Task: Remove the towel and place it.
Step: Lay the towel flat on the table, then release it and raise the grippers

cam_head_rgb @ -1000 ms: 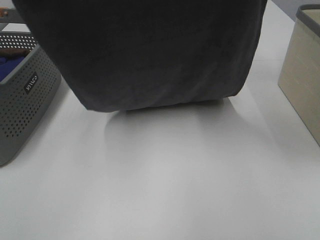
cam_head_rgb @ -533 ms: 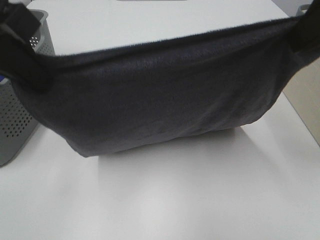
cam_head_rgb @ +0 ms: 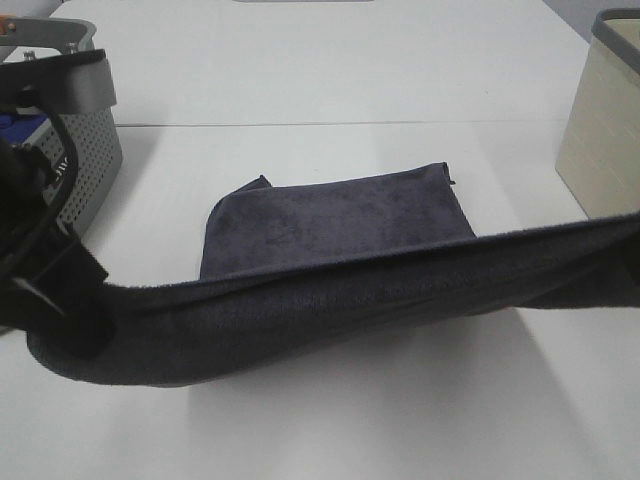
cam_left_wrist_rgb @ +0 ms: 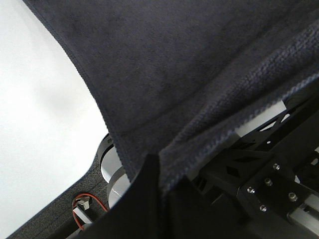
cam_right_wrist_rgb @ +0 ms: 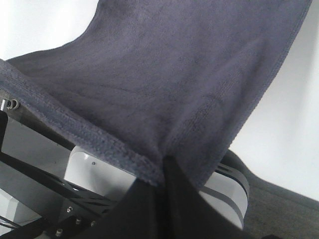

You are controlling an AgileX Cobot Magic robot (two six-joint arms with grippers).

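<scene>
A grey perforated basket is sitting on the white table at the left, a beige bin standing at the right.

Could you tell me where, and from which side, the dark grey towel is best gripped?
Take the towel by the two ends of its near hemmed edge, coming from the near side of the table, as the left gripper and right gripper do. It is long and limp; pinched at both ends, the edge spans straight while the far part lies flat.
</scene>
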